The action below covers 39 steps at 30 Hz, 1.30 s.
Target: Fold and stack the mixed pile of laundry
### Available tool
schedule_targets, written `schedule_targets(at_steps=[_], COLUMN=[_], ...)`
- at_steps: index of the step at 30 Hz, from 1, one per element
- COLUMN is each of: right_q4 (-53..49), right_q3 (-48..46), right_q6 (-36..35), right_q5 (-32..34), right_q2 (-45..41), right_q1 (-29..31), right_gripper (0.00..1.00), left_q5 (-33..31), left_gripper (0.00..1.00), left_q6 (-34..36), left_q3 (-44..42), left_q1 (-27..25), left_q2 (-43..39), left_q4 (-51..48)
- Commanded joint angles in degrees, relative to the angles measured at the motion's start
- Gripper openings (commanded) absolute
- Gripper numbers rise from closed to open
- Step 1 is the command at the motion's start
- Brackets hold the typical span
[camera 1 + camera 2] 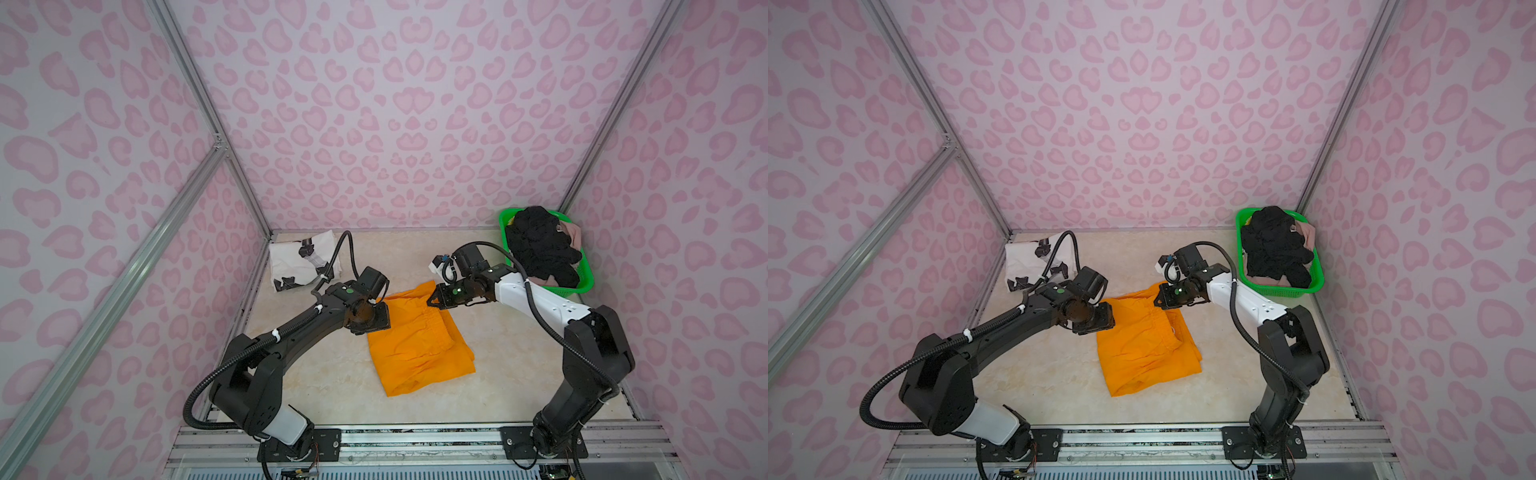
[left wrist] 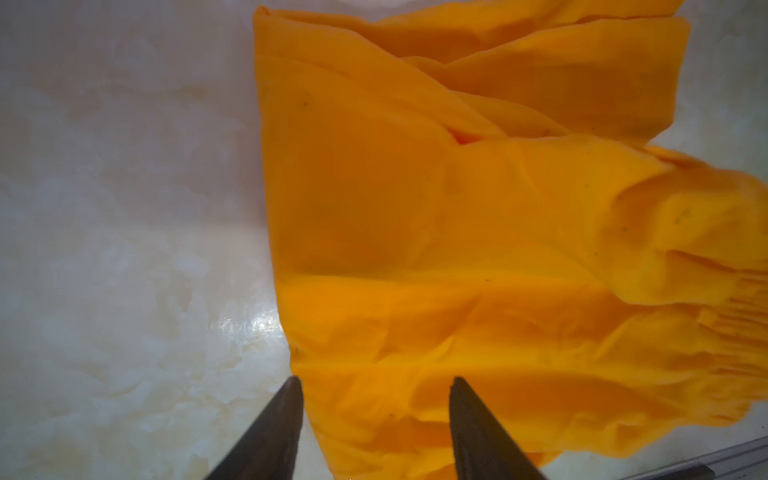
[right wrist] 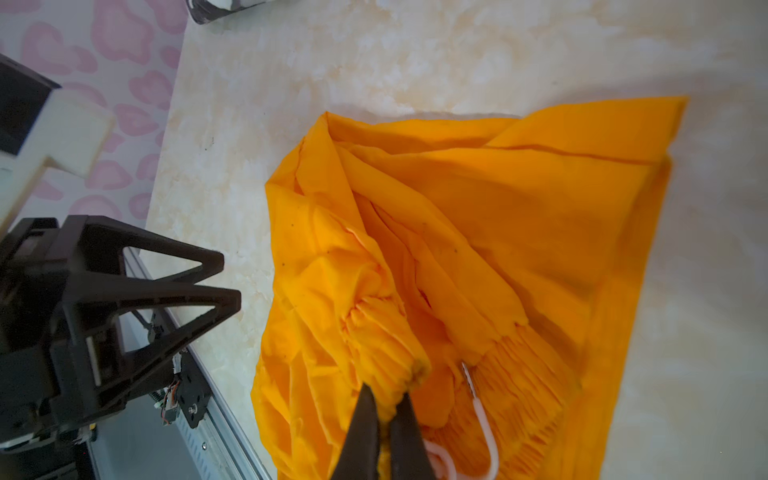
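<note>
— Marble-look tabletop (image 1: 332, 382), pink-print walls (image 1: 415, 104). Where were the orange shorts (image 1: 419, 345)?
— Mid-table, half folded. R gripper (image 3: 384, 395) was pinched shut on their waistband; L gripper (image 2: 374, 380) hung w/ jaws apart over their edge.
— Rest?
— White T-shirt (image 1: 299, 259) folded, back-left; black knit piece (image 1: 540, 245) atop beige-pink piece (image 1: 575, 235) in green basket (image 1: 505, 216), back-right.

A green mesh basket (image 1: 577, 289) stands in the far right corner of the marbled tabletop (image 1: 332, 386).
</note>
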Motion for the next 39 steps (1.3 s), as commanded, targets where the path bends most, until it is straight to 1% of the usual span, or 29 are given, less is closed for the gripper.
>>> schedule_targets(at_steps=[1, 2, 5, 8, 12, 16, 17, 19, 20, 23, 24, 27, 31, 36, 39], right_q4=[-8.4, -8.4, -4.5, 0.2, -0.8, -2.3, -3.4, -5.6, -6.8, -9.2, -9.5, -9.1, -5.2, -0.7, 3.1], right_q3=[-3.3, -5.0, -11.4, -15.4, -15.2, -15.9, -15.9, -15.5, -15.4, -16.3, -16.9, -19.9, -25.1, -29.0, -30.9], right_q6=[4.9, 6.2, 9.3, 10.3, 10.0, 10.3, 9.9, 9.0, 8.5, 7.9, 7.8, 8.0, 10.2, 12.8, 14.2], right_q5=[10.2, 11.5, 12.5, 13.1, 16.5, 19.8, 20.1, 20.0, 19.6, 17.8, 16.4, 11.7, 7.2, 4.3, 1.4], right_q2=[-3.2, -4.3, -6.0, -4.1, -0.1, -2.3, -3.2, -5.0, -6.4, -11.8, -12.9, -15.1, -16.1, -16.5, -15.9], right_q1=[0.1, 0.3, 0.3, 0.3, 0.3, 0.3, 0.3, 0.3, 0.3, 0.1, -0.2, -1.3, -2.0, -2.9, -3.9], right_gripper=[0.00, 0.00, 0.00, 0.00, 0.00, 0.00, 0.07, 0.28, 0.37, 0.55, 0.59, 0.62, 0.64, 0.65, 0.65], left_q5=[0.0, 0.3, 1.7, 3.2, 4.1, 5.9, 6.5, 7.5, 7.6, 8.0, 8.1, 8.4, 8.2, 8.3, 8.4], left_gripper=[0.59, 0.58, 0.58, 0.57, 0.57, 0.56, 0.57, 0.56, 0.56, 0.54, 0.53, 0.52, 0.50, 0.49, 0.49], left_q6=[0.5, 0.5, 0.2, 0.0, 0.3, 0.5, 0.3, 0.0, -0.2, -1.0, -1.2, -1.4, -0.6, -0.6, -0.8], left_q3=[0.4, 0.6, 0.7, 1.0, 1.8, 2.6, 2.7, 2.8, 2.9, 2.9, 2.7, 2.4, 2.6, 2.0, 1.7], left_q1=[0.0, 0.0, 0.0, -0.1, -0.2, -1.1, -1.5, -2.4, -2.8, -3.9, -4.1, -4.7, -5.3, -5.6, -5.8], left_q2=[1.0, 1.5, 3.0, 4.3, 6.0, 7.3, 7.7, 9.0, 9.7, 12.1, 12.8, 14.5, 16.2, 17.4, 17.8], left_q4=[1.2, 1.4, 2.7, 4.2, 5.1, 7.0, 8.1, 10.0, 10.6, 12.2, 12.8, 14.0, 14.1, 14.3, 14.6])
